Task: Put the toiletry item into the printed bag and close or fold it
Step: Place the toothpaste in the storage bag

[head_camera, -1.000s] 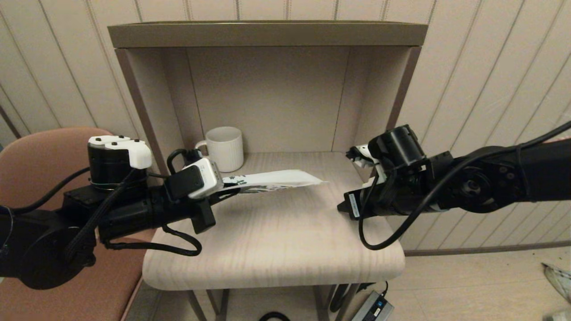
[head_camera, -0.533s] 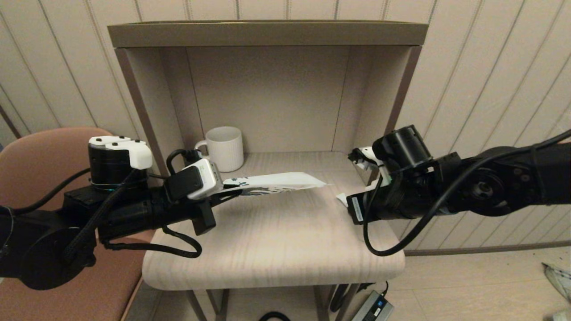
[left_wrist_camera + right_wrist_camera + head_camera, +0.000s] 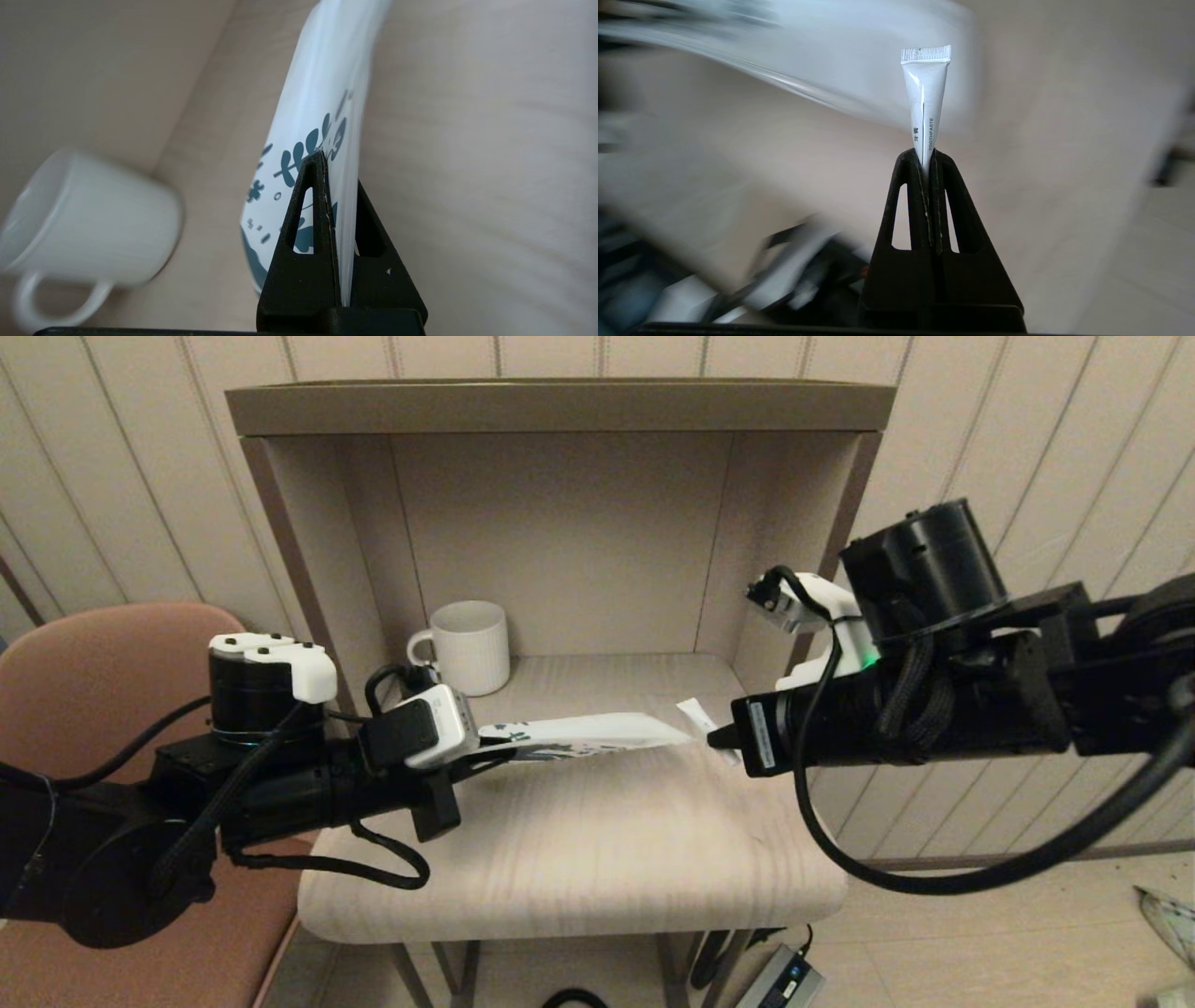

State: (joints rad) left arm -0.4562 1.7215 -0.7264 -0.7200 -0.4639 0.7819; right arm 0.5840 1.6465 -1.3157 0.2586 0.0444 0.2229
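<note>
My left gripper (image 3: 485, 747) (image 3: 334, 161) is shut on one end of the printed bag (image 3: 588, 732) (image 3: 317, 116), a white paper bag with dark teal prints that juts out level over the table toward the right. My right gripper (image 3: 717, 739) (image 3: 927, 158) is shut on the narrow end of the toiletry item (image 3: 698, 715) (image 3: 926, 98), a small white toothpaste tube. The tube's flat end sticks up and left, just right of the bag's free end. Whether the two touch is unclear.
A white ribbed mug (image 3: 470, 646) (image 3: 88, 219) stands at the back left of the light wood table (image 3: 579, 840), inside an open-fronted shelf box (image 3: 560, 406). A pink chair (image 3: 103, 653) is at the left. A power adapter (image 3: 780, 980) lies on the floor.
My right arm has risen and swung left, bringing the tube from low at the table's right side up to the bag's free end. The left arm and bag shifted slightly right.
</note>
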